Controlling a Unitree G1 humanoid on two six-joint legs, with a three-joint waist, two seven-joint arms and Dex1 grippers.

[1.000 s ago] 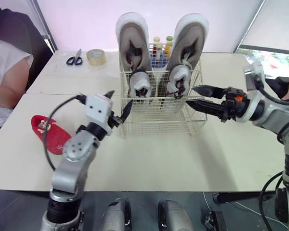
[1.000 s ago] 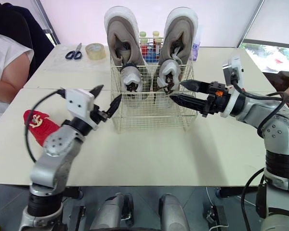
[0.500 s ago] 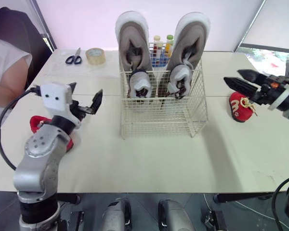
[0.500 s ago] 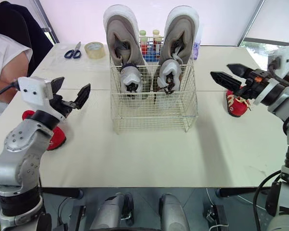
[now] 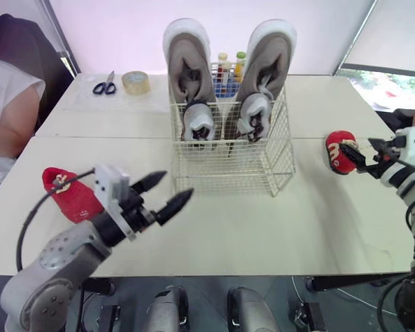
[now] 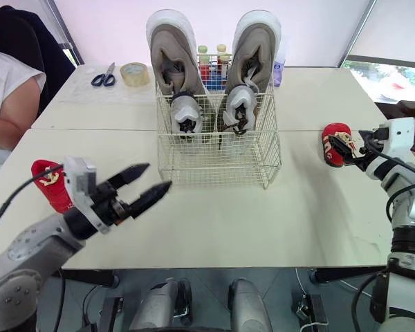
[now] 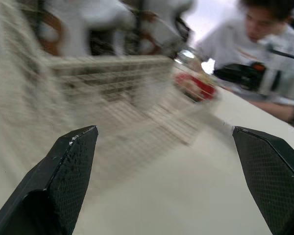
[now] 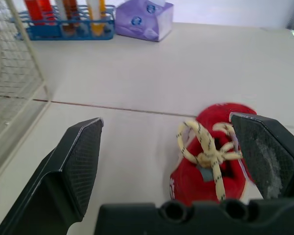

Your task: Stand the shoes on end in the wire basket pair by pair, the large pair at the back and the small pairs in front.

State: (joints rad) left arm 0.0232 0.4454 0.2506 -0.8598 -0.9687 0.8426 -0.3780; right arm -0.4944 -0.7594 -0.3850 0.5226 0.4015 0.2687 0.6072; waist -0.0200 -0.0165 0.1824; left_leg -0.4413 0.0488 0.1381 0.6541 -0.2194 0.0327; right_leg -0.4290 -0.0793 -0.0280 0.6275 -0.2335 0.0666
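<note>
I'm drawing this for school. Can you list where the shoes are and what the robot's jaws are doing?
big grey shoes: on end, back of wire basket
small grey shoes: on end, in front of them
left red shoe: on table
right red shoe: on table
left jaws: open, empty
right jaws: open, at right red shoe

Cream table [image 5: 277,228] before a plain pale wall [image 5: 111,34] — daylit window [image 5: 391,84] under a white blind [image 5: 401,34] at right
</note>
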